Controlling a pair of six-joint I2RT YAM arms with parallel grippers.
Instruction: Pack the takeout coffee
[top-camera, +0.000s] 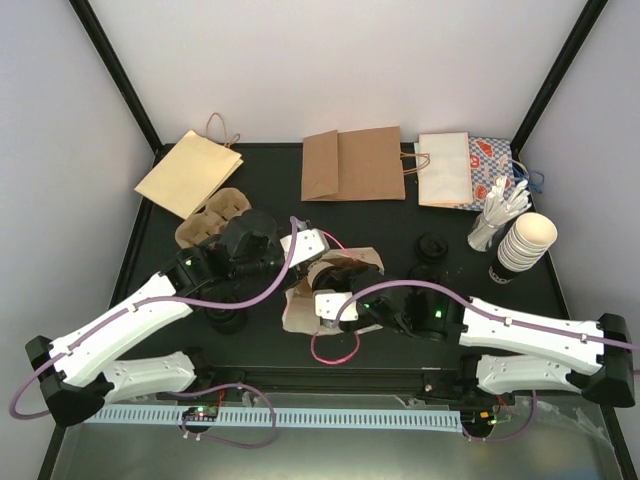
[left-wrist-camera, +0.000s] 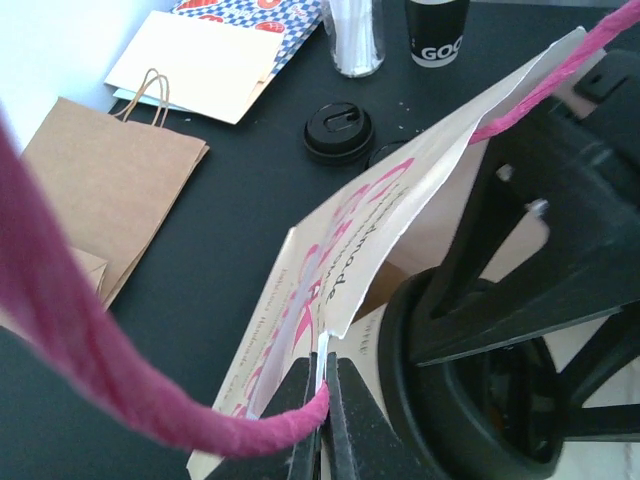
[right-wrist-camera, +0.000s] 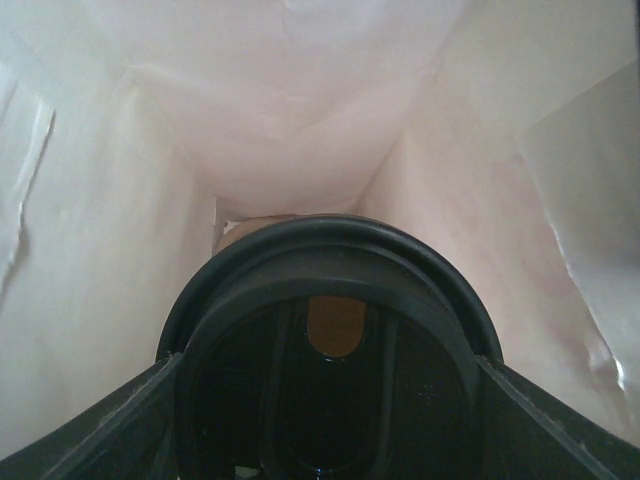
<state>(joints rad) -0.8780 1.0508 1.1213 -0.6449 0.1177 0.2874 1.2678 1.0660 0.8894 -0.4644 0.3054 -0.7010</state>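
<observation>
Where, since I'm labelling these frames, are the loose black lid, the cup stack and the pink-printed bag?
loose black lid (left-wrist-camera: 338, 132), left wrist view, on its top face.
cup stack (top-camera: 534, 233), top external view, inside the topmost cup's mouth.
pink-printed bag (left-wrist-camera: 335, 265), left wrist view, on its printed side panel.

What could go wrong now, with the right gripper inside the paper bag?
The left gripper pinches only a thin edge of the bag; the paper might tear or slip. The right gripper holds the black-lidded cup deep between the bag walls; pulling out may drag the bag or tip the cup.
</observation>
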